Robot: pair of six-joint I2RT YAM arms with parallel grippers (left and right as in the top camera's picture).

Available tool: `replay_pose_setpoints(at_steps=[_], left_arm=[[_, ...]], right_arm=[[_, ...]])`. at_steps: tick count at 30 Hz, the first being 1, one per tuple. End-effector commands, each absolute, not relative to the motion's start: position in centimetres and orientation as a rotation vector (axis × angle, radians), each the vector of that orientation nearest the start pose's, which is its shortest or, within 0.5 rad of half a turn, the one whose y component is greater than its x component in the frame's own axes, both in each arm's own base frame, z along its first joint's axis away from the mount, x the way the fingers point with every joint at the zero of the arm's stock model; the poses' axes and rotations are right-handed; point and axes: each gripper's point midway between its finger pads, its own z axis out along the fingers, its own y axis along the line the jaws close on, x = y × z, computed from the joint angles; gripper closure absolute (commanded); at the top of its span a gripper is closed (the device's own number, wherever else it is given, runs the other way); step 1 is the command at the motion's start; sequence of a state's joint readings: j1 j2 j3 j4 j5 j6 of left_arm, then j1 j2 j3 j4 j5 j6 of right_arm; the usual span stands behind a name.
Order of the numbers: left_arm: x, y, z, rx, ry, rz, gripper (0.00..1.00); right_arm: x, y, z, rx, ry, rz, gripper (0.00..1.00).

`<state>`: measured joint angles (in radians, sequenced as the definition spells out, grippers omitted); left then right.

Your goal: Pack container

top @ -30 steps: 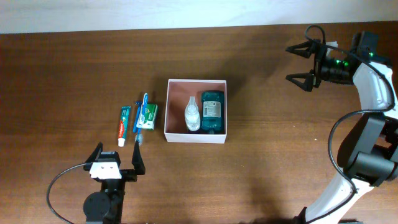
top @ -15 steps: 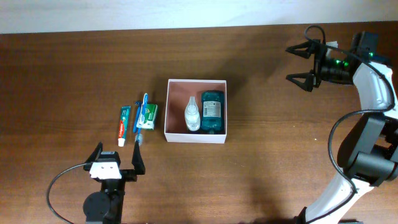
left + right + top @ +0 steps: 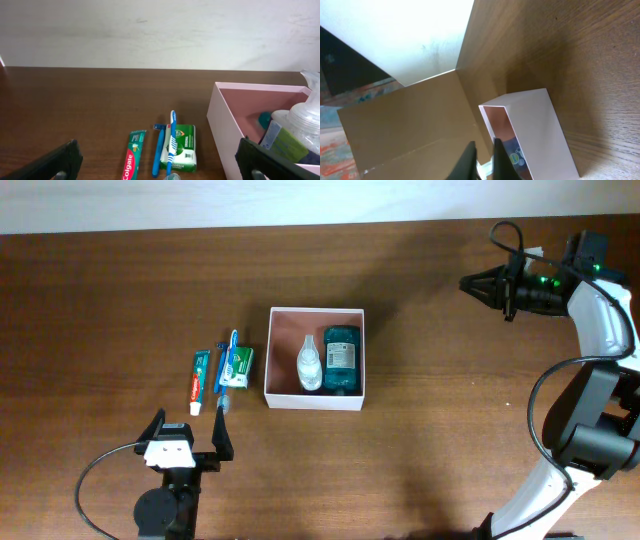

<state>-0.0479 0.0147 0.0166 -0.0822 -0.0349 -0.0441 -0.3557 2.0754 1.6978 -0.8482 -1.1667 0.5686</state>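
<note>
In the overhead view the container [image 3: 267,360] sat near the middle of the frame on the dark wooden surface [image 3: 120,290], a square, shallow, lidless box with thin white walls and a reddish-brown inside. Two things lay side by side inside it: a clear bottle [image 3: 311,364] toward the left and a dark teal bottle [image 3: 341,360] with a pale label just right of it, the two touching or very nearly so. Left of the box, apart from its wall, a small green-and-white carton [image 3: 243,367] lay with a blue-and-white toothbrush [image 3: 230,352] across it; a slim blue razor-like item [image 3: 159,147] lay just beside the toothbrush, and a red-and-green toothpaste tube [image 3: 200,378] lay further left, apart from the carton. The left claw [image 3: 190,430] was in the lower left of the frame, below the toiletries, its fingers spread wide with nothing between them. The right claw [image 3: 472,282] was in the upper right, well apart from the box, pointing toward frame left; its wrist view showed the two dark fingers [image 3: 468,159] drawn almost together, gripping nothing, with the box below them on the wood.
</note>
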Motion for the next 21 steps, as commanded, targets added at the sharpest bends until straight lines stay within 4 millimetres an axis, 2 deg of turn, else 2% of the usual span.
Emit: replay_pose_setpoints(at_steps=[1, 2, 3, 4, 5, 7, 8, 9, 10, 11, 21], left_arm=[[24.60, -0.34, 15.65, -0.017, 1.649, -0.018, 0.01], [24.60, -0.34, 15.65, -0.018, 1.649, -0.018, 0.00], [24.60, -0.34, 15.65, -0.017, 1.649, -0.018, 0.01], [24.60, -0.33, 15.65, -0.018, 1.649, -0.018, 0.01], [24.60, -0.34, 15.65, -0.018, 1.649, -0.018, 0.01], [24.60, -0.34, 15.65, -0.017, 1.649, -0.018, 0.00], [24.60, -0.34, 15.65, -0.017, 1.649, -0.018, 0.01], [24.60, -0.34, 15.65, -0.017, 1.649, -0.018, 0.01], [24.60, -0.34, 15.65, -0.017, 1.649, -0.018, 0.00], [24.60, -0.34, 15.65, -0.017, 1.649, -0.018, 0.01], [24.60, -0.34, 15.65, -0.017, 1.649, -0.018, 0.01]], right_arm=[[47.30, -0.96, 17.80, 0.823, 2.316, 1.643, 0.96], [47.30, -0.96, 17.79, 0.823, 2.317, 1.642, 0.94], [47.30, -0.97, 17.76, 0.824, 2.317, 1.641, 0.71], [47.32, -1.02, 17.67, 0.827, 2.320, 1.633, 0.27], [47.35, -1.13, 17.49, 0.833, 2.327, 1.616, 0.10], [47.39, -1.27, 17.26, 0.841, 2.335, 1.596, 0.10], [47.39, -1.28, 17.22, 0.842, 2.336, 1.594, 0.14], [47.39, -1.28, 17.22, 0.842, 2.336, 1.594, 0.41], [47.40, -1.28, 17.23, 0.842, 2.335, 1.594, 0.82], [47.39, -1.27, 17.23, 0.842, 2.335, 1.595, 0.96], [47.40, -1.29, 17.23, 0.842, 2.336, 1.593, 0.96]])
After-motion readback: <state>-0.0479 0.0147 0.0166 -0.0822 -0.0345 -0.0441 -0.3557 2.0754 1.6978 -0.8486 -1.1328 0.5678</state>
